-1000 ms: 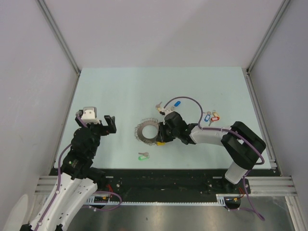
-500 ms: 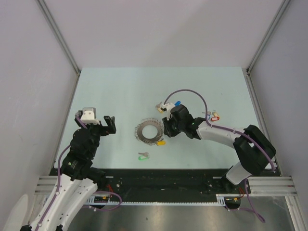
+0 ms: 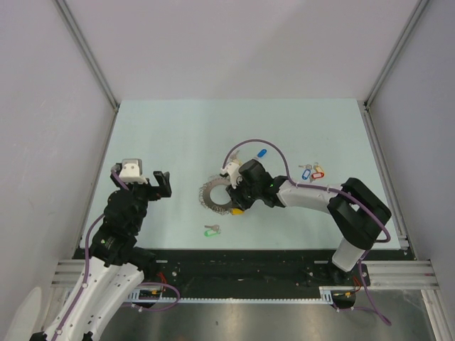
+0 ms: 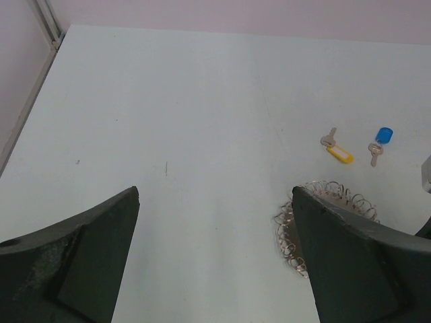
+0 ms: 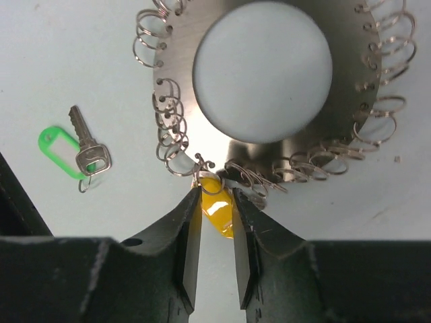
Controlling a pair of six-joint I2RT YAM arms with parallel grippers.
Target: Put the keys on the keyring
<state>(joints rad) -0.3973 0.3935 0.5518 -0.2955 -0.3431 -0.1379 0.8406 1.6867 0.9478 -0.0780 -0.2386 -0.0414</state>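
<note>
Gleaming flat steel keyring (image 5: 353, 84), wire-looped rim

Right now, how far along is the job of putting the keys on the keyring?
Done: nothing visible; the flat steel keyring fringed with wire loops shows no coloured tag attached. In hand: nothing; a yellow-tagged silver key lies at the keyring's rim. Remaining: the green-tagged key, the blue-tagged key, two yellow-tagged keys and the small coloured bunch.
</note>
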